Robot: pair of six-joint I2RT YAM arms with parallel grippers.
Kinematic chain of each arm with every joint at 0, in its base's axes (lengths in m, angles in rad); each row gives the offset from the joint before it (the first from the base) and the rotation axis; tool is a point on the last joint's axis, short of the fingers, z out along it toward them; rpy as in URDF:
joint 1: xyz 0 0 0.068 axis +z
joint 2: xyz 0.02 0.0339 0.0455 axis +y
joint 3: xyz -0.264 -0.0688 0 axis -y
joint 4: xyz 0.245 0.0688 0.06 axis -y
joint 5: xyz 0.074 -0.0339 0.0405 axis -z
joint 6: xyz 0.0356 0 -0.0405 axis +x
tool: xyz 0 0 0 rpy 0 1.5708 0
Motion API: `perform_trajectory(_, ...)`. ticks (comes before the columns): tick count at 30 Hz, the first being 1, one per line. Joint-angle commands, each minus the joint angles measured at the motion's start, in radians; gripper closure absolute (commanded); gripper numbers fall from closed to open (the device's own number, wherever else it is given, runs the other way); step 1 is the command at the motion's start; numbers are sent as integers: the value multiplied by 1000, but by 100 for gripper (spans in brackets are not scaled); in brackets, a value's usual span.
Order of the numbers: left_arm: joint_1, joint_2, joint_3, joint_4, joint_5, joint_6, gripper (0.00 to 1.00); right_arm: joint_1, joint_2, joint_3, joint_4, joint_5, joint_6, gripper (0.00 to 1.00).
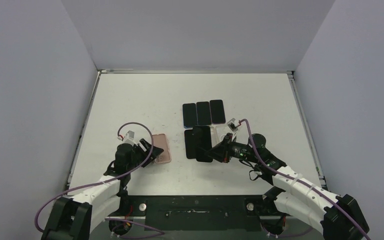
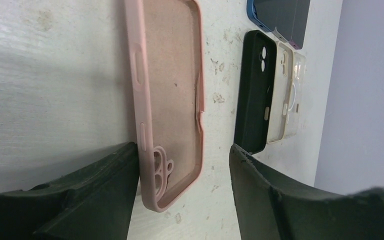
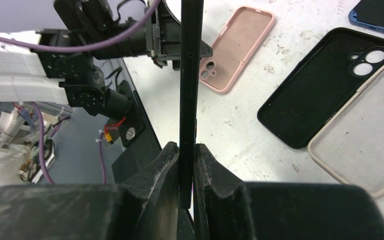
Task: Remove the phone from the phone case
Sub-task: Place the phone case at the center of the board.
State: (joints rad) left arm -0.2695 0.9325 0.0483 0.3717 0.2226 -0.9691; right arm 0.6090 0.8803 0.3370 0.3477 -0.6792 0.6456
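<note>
Overhead camera looks down; both close wrist views share the pink case (image 2: 172,95).

No legible txt, brand, nos. or signs in any view. Checked pink case (image 2: 172,75), black case (image 3: 325,85), phone (image 3: 190,75) edge-on: no readable marks on any.

Four phones (image 1: 203,113) in all: three lie in a row at twelve o'clock on the bench (image 1: 130,100), and a fourth phone (image 3: 191,75) stands edge-on between the right fingers (image 3: 155,175). Four empty cases: a pink case (image 1: 161,148) at nine o'clock, a black case, a pale case and a clear case at centre.
</note>
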Motion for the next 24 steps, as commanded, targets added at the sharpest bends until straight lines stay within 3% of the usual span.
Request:
perform_trajectory(1,7,-46,108,-173,37,75,35,-5,1,106,-87,19,-123,100)
perform_trajectory(8,6,-127,312,-461,72,220,22,-5,41,193,-270,16,-274,100)
perform_trajectory(15,6,-151,511,-675,106,423,20,-5,71,248,-343,-8,-379,100)
perform_trajectory(19,6,-152,571,-687,182,569,20,-5,92,294,-423,-31,-464,100)
perform_trajectory(24,6,-141,636,-563,434,728,20,-5,153,373,-516,-65,-580,100)
